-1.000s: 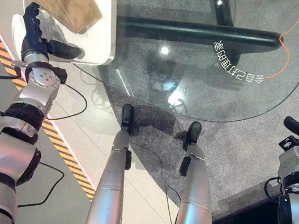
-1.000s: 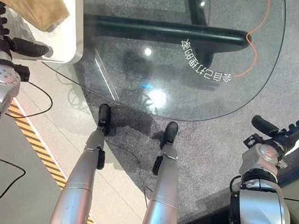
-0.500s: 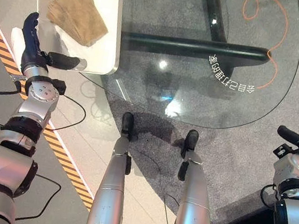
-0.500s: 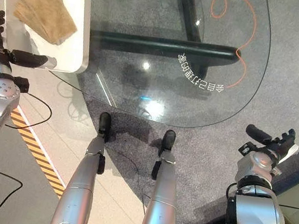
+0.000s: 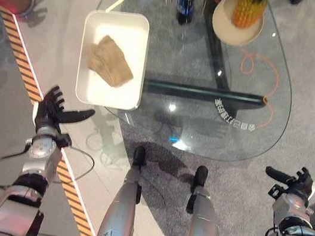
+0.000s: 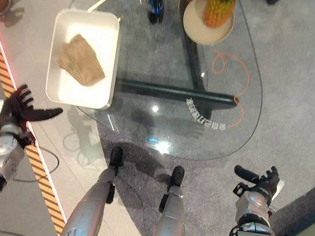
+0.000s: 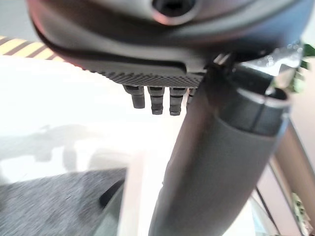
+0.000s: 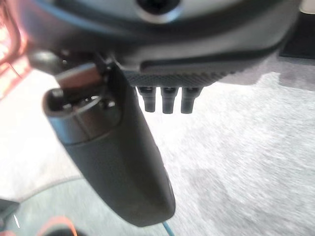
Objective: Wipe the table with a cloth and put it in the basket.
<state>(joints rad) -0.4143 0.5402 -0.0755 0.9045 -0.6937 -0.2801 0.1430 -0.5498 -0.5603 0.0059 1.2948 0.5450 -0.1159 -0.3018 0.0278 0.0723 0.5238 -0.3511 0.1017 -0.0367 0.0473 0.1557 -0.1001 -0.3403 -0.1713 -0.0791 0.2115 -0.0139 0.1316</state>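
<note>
While both arms are hanging low at the robot's sides, the left hand (image 5: 50,113) is spreading its fingers wide with the thumb pointing out toward the glass tabletop (image 5: 256,68), holding nothing. Ahead of that hand and a little to its right, the tan cloth (image 5: 108,66) is lying crumpled in the white basket (image 5: 137,30), which is sitting on the tabletop's left part; hand and cloth are well apart. The right hand (image 6: 261,183) is hovering over the grey carpet, off the tabletop's near right edge, its fingers straight and its thumb sticking out to the left, likewise carrying nothing. Far ahead of this hand, a pineapple (image 5: 250,5) is standing on a round beige plate (image 5: 222,21), and a dark bottle (image 5: 185,0) is standing just left of the plate. An orange line (image 5: 261,72) is printed on the glass, curling between the plate and the right hand.
</note>
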